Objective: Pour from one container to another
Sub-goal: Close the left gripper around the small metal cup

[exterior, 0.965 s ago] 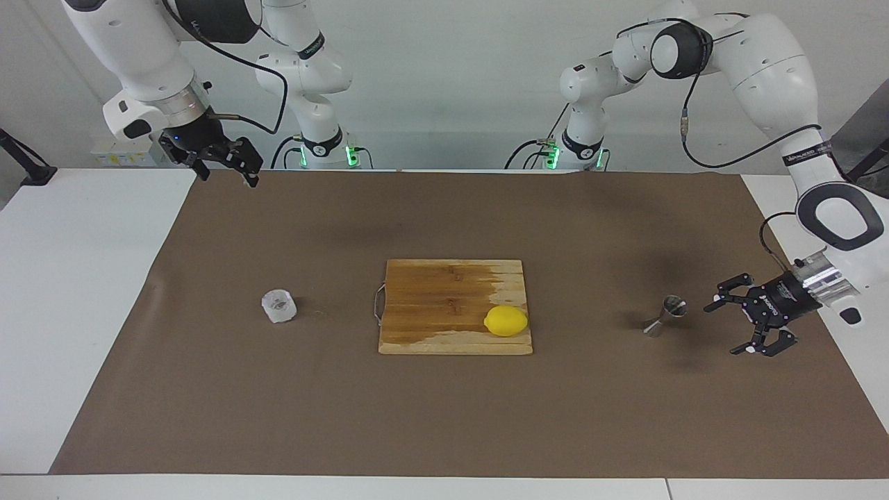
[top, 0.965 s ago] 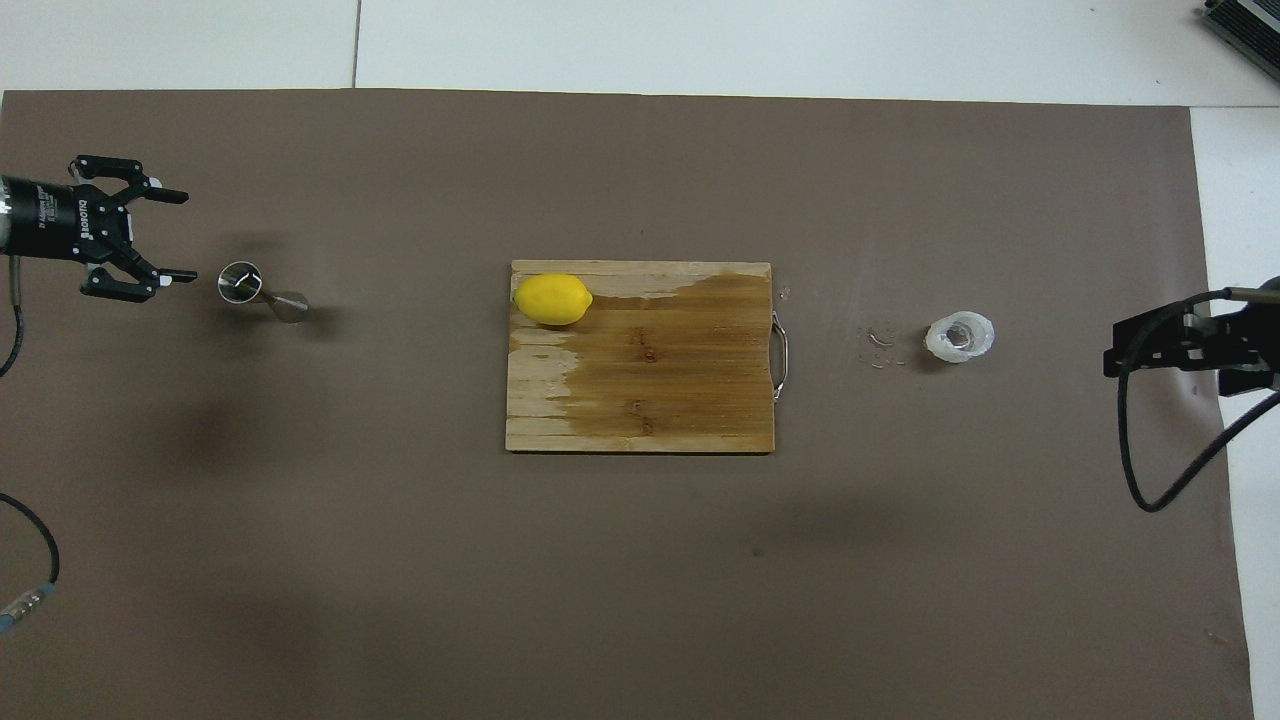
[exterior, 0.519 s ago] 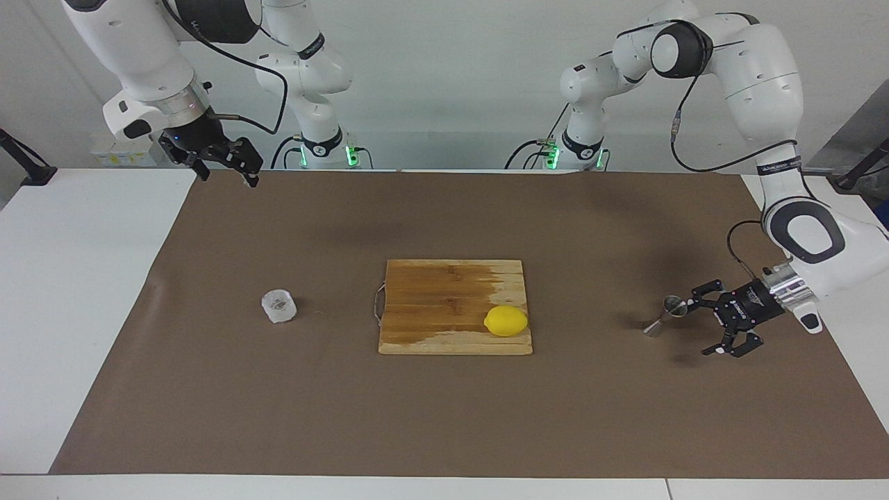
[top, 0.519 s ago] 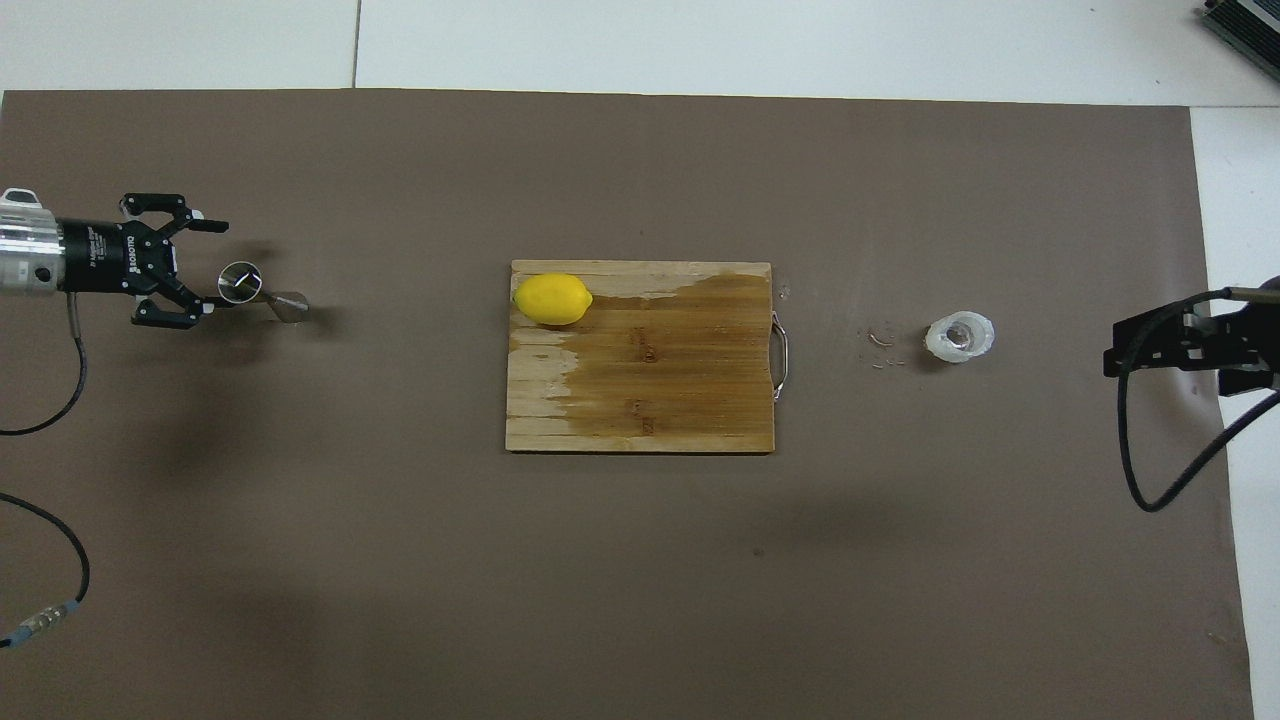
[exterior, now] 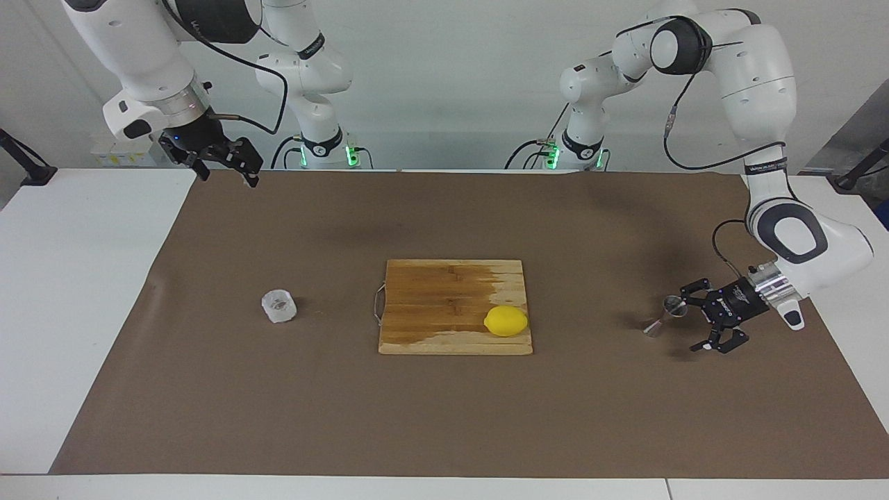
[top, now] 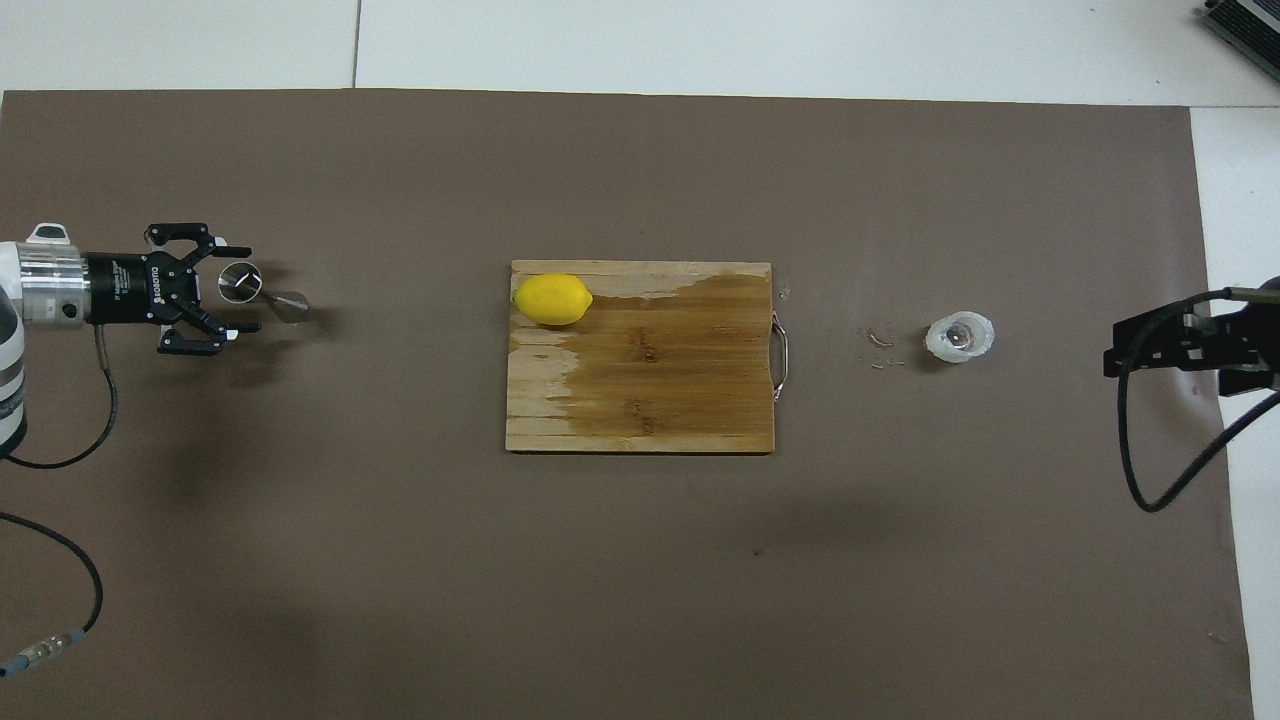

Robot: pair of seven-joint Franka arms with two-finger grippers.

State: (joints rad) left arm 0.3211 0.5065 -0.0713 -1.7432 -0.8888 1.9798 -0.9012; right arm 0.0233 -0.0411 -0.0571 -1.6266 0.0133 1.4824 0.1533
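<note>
Left end effector, fingers apart, flanks the steel jigger on the table; centring before closing should prevent toppling, while the open right end effector waits.

Left claw spread wide around the steel jigger on brown paper.

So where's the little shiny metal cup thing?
The jigger stands on the brown mat at the left arm's end of the table, level with the cutting board, between the left gripper's open fingers.
</note>
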